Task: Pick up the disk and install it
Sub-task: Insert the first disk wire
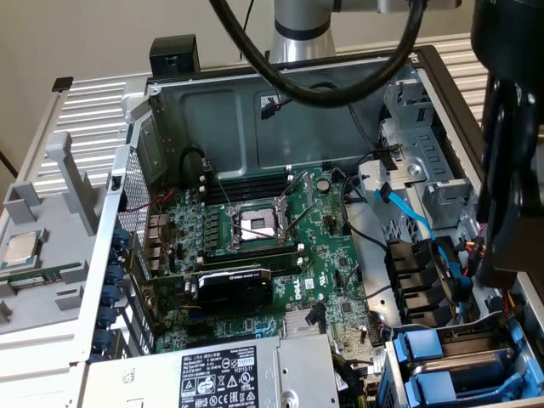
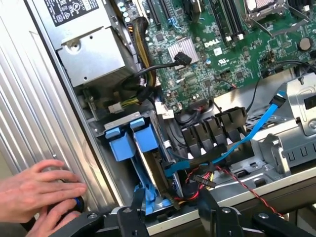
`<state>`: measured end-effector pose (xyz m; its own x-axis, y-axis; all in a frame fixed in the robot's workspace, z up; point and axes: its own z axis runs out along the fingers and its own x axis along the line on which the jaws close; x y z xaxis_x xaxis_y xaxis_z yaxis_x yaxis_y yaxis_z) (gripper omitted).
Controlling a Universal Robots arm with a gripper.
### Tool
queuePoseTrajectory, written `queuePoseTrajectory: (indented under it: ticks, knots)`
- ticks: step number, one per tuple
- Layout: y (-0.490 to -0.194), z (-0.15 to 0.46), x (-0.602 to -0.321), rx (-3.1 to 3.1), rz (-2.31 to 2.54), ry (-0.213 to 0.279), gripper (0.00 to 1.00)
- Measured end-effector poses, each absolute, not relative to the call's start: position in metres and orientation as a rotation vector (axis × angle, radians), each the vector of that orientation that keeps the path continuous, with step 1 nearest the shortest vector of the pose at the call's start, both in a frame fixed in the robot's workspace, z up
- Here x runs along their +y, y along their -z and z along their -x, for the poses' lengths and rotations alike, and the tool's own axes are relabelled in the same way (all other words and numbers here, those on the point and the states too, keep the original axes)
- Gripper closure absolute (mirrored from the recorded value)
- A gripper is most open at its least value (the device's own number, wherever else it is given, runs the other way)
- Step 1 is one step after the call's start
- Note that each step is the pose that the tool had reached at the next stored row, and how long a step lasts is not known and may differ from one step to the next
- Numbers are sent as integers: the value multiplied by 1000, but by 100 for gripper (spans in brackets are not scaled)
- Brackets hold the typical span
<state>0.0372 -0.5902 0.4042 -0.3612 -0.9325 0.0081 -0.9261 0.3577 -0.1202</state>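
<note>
Pincer [image 2: 173, 219] hangs open and empty above the disk [image 1: 463, 364], which sits blue-framed in the case [image 1: 170, 110] at the exterior view's near right (jaws spread, I'd guess, to straddle that frame).

The end effector [image 2: 172, 200] hangs, fingers spread wide, over the drive bay where the disk [image 2: 147, 138] sits in its blue frame. A person's hands are over the table nearby.
</note>
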Motion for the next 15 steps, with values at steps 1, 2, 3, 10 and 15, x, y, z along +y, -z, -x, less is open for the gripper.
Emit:
queuePoseTrajectory:
  ticks: [1, 2, 3, 10, 15]
  knots:
    - [-402, -37, -590, 2523, 1758, 160, 45]
    - [-401, -37, -590, 2507, 1780, 159, 45]
    - [-399, -38, -590, 2491, 1801, 158, 45]
    - [-388, -39, -593, 2415, 1896, 153, 45]
    - [-386, -40, -600, 2405, 1910, 151, 45]
